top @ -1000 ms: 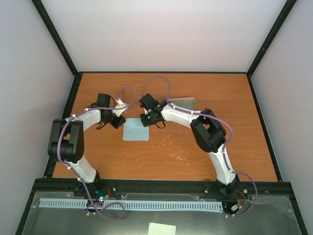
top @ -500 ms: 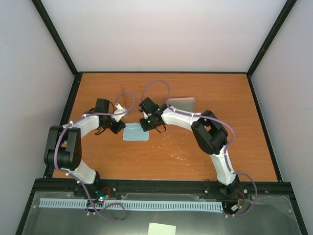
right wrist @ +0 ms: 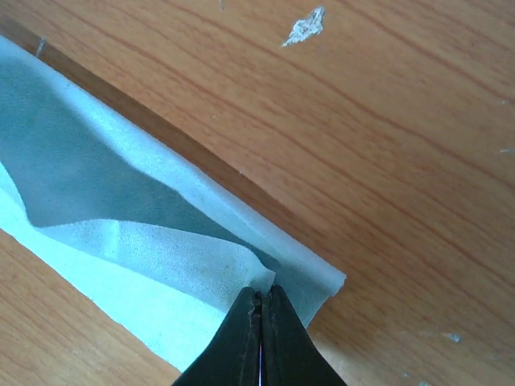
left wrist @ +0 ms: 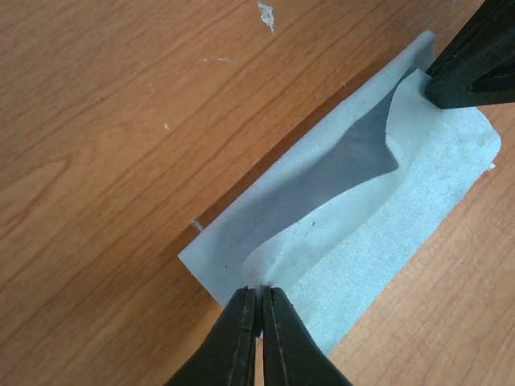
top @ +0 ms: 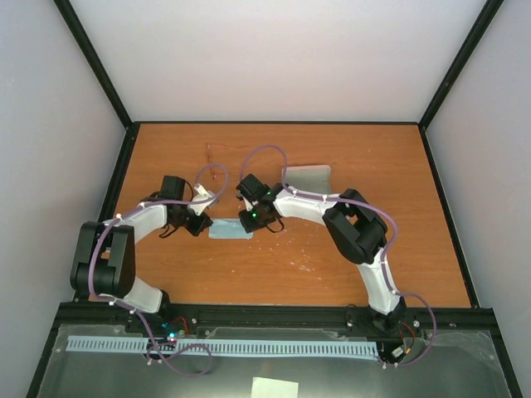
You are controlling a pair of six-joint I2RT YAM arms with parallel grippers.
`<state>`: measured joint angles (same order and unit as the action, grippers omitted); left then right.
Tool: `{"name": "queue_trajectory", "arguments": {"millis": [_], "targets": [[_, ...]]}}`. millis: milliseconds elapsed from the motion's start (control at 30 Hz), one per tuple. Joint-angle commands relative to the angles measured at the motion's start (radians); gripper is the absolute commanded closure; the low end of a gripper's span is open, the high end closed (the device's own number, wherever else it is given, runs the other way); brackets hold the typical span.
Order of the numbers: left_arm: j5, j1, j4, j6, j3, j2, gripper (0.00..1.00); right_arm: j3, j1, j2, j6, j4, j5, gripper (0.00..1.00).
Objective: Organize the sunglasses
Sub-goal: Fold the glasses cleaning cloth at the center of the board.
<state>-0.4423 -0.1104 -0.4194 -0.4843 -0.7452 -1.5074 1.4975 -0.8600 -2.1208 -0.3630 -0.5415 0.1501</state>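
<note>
Left gripper (left wrist: 259,291): fingers closed, pinching the cloth (left wrist: 426,177) at its left edge
Right gripper (right wrist: 260,296): closed likewise, at its right edge
Fold: cloth partly doubled on table (top: 373,249)
Sunglasses (top: 214,150): none in view

A flat blue-grey fabric cloth (left wrist: 418,201) is lying on the orange-brown wooden table (top: 431,249), one long edge arching up and doubling over the rest. A pale grey rectangular object (top: 311,176) is sitting farther back, apart. White scuff marks (right wrist: 304,26) are dotting the wood.
</note>
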Motion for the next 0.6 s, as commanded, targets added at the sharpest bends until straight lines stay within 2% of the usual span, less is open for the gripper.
{"name": "queue_trajectory", "arguments": {"millis": [0,267,567], "targets": [[-0.020,-0.009,-0.002,-0.003,0.012,0.031,0.92,-0.018,-0.015,0.051,-0.014,0.005,0.007,0.97],[-0.016,-0.009,-0.015,-0.012,0.033,0.057,0.89,-0.051,-0.019,0.081,-0.018,0.025,0.040,0.91],[0.004,-0.009,-0.005,0.001,0.072,0.105,0.89,-0.110,-0.030,0.137,-0.036,0.032,0.044,0.91]]}}
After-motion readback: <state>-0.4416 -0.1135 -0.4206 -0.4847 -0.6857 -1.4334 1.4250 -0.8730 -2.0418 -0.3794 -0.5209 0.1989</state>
